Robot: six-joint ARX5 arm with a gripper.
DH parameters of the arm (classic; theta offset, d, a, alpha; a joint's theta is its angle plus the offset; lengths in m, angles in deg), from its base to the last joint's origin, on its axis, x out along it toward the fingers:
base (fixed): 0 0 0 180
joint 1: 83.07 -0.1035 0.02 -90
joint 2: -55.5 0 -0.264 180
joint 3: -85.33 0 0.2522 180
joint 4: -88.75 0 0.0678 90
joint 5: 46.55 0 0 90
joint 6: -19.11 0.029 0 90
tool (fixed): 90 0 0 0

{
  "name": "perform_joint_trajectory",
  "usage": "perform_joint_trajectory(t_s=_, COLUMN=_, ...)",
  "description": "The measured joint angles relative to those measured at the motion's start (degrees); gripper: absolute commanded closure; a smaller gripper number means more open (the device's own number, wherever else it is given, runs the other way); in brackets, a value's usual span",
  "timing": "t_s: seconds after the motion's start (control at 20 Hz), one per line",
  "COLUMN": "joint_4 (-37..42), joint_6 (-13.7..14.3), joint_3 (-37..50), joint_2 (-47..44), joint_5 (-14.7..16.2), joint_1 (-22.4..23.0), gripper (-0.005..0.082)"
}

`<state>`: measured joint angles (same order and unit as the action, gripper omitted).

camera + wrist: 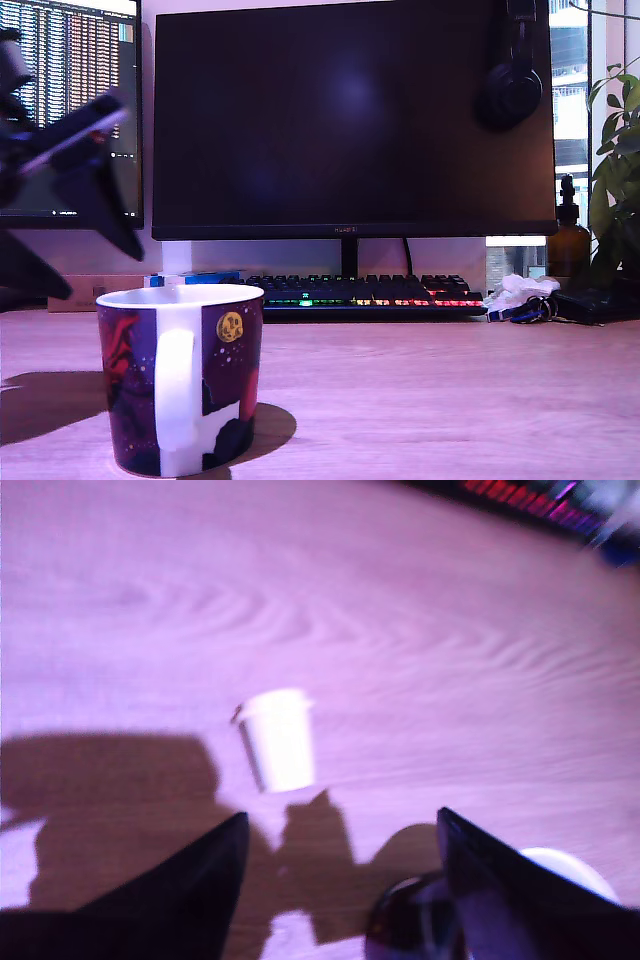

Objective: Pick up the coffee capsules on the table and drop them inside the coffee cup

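A small white coffee capsule [278, 738] stands upright on the pinkish wood-grain table [420, 620]; the exterior view does not show it. My gripper [340, 815] hovers above the table just short of the capsule, its two dark fingers spread wide with nothing between them. In the exterior view the gripper [135, 180] is a blurred dark shape at the left, above and behind the coffee cup [180, 385]. That purple mug stands upright near the table's front edge, white handle facing the camera. Part of the cup's rim [575, 865] shows beside one finger.
A large dark monitor [350, 120] with headphones [512, 85] hung on it stands at the back, with a lit keyboard [365, 292] below. At the exterior view's right are a brown bottle [568, 240], a plant [620, 160] and keys with crumpled paper [520, 298].
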<state>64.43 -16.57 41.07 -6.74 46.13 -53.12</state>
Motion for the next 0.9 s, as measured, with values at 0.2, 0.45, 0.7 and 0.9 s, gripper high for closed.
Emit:
perform_joint_trajectory(t_s=0.2, joint_4=-0.9, joint_6=0.1, joint_3=-2.6, joint_2=-4.7, joint_5=-0.1, joint_1=0.0, gripper=0.0222)
perform_joint_trajectory(t_s=0.45, joint_4=-9.1, joint_6=2.0, joint_3=-10.0, joint_2=-8.5, joint_5=-2.1, joint_1=0.0, gripper=0.0222)
perform_joint_trajectory(t_s=0.7, joint_4=-22.0, joint_6=2.9, joint_3=-17.9, joint_2=-12.0, joint_5=-2.4, joint_1=0.0, gripper=0.0222)
perform_joint_trajectory(t_s=0.9, joint_4=-30.1, joint_6=2.9, joint_3=-24.0, joint_2=-16.3, joint_5=-1.4, joint_1=0.0, gripper=0.0222)
